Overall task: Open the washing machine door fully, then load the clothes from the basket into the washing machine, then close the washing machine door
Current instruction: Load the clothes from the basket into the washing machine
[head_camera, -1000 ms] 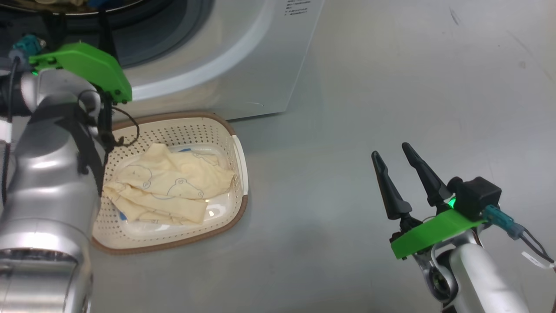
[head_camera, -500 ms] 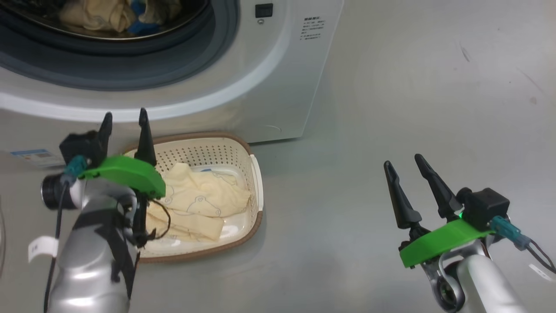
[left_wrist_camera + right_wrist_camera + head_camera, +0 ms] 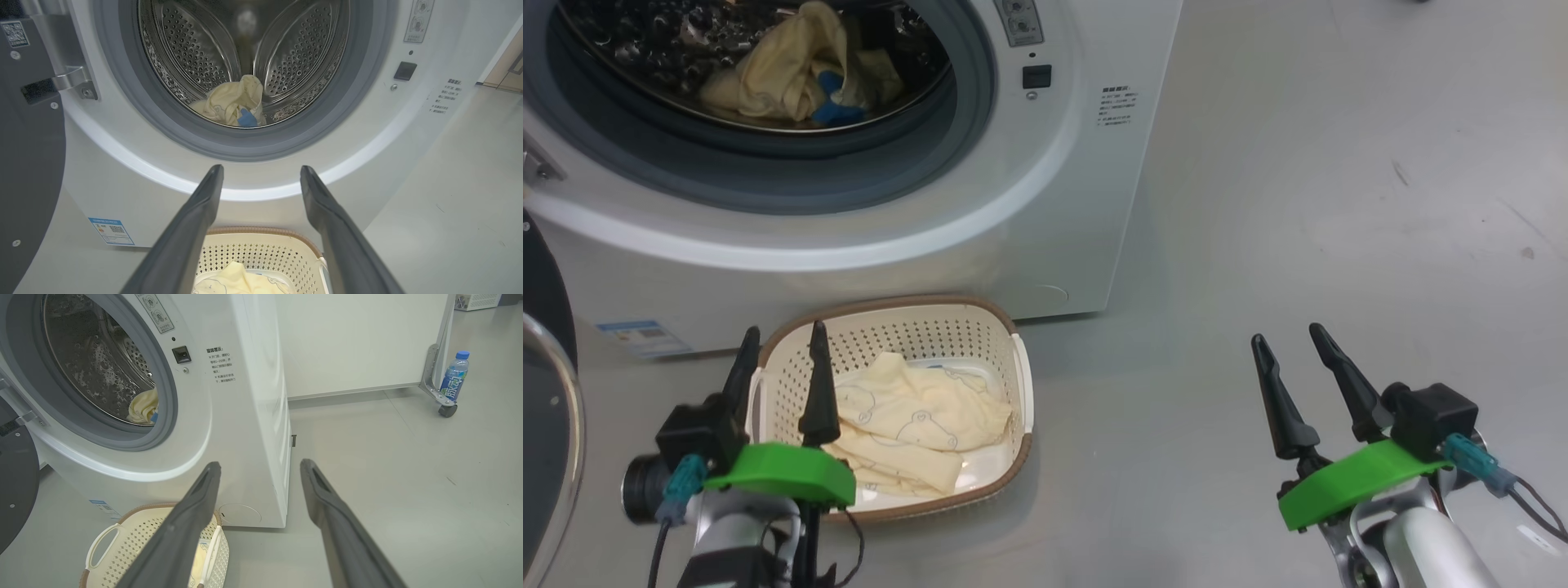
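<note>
We see the left gripper (image 3: pixel 784 329), a second ago raised beyond the basket (image 3: pixel 980 307), now drawn back over the basket's left rim, fingers apart and empty. The right gripper (image 3: pixel 1285 334) stays well right of the basket, fingers apart. Some clothes (image 3: pixel 915 408) lie inside the basket, others in the washing machine (image 3: pixel 1045 204) behind it.

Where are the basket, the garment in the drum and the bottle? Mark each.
basket (image 3: pixel 915 339), head view, perforated far wall.
garment in the drum (image 3: pixel 229 104), left wrist view, yellow fabric.
bottle (image 3: pixel 454 379), right wrist view, label.

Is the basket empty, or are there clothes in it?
Not empty. Pale-yellow clothes lie crumpled in the basket. Another yellow garment sits inside the washing machine.
</note>
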You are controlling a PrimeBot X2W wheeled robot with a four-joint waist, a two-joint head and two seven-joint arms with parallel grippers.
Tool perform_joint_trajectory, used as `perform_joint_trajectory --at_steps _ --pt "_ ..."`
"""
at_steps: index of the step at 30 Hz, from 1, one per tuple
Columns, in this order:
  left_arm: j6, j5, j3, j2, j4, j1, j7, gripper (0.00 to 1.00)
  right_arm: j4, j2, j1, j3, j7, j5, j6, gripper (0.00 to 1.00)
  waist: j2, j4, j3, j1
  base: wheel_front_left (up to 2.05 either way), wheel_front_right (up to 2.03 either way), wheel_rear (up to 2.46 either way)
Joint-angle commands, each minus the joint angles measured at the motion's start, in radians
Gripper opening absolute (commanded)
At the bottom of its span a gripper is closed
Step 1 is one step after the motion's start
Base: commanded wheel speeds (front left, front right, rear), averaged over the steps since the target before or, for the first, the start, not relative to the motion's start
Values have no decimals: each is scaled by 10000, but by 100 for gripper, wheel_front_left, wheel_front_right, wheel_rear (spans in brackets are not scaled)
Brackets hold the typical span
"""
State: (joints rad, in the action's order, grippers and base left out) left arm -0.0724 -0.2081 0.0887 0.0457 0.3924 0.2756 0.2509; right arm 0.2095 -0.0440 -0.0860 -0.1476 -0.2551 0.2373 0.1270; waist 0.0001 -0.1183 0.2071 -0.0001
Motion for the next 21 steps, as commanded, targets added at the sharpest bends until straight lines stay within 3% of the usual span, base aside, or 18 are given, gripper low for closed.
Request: perform_joint_trajectory --at_steps 1,21 --pt "55 65 -427 97 -500 -81 108 100 -265 -74 -33 -226 -67 -23 37 100 -1 -31 -95 1 0 0 0" --pt "-128 -197 -985 47 -2319 -2791 108 100 -357 -265 446 -103 -67 -77 37 100 -1 -77 -897 1 0 0 0"
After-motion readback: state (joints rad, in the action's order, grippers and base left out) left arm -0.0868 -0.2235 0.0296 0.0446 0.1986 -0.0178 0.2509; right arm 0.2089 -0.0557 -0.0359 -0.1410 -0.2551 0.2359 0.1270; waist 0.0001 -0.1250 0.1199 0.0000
